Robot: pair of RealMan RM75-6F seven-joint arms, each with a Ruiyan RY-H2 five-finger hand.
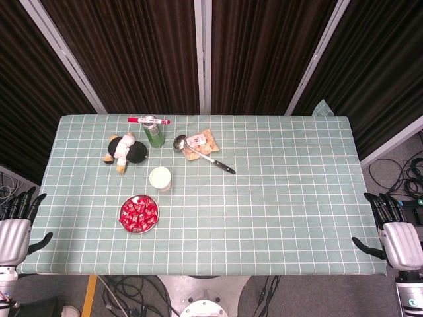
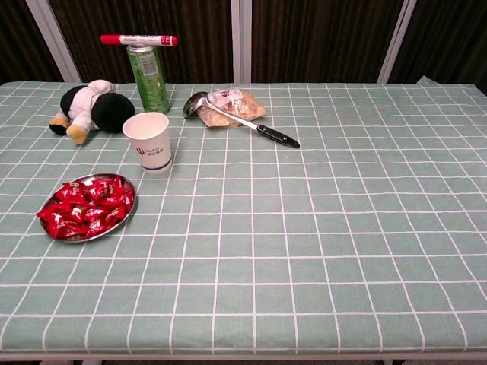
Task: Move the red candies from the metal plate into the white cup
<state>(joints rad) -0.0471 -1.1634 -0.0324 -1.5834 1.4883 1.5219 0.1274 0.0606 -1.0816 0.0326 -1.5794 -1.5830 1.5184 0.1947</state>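
both robot hands, left (image 1: 14, 232) and right (image 1: 400, 239), hang open off the desk; the left should pinch candies (image 2: 87, 207) from the plate (image 2: 125, 215), then drop them in the cup (image 2: 148, 141).

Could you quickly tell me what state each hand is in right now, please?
Left hand: open, holding nothing.
Right hand: open, holding nothing.

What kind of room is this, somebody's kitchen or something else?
Probably a robot test lab, not a kitchen: dark curtains behind the table, loose cables on the floor, and robot hands waiting at the table's sides.
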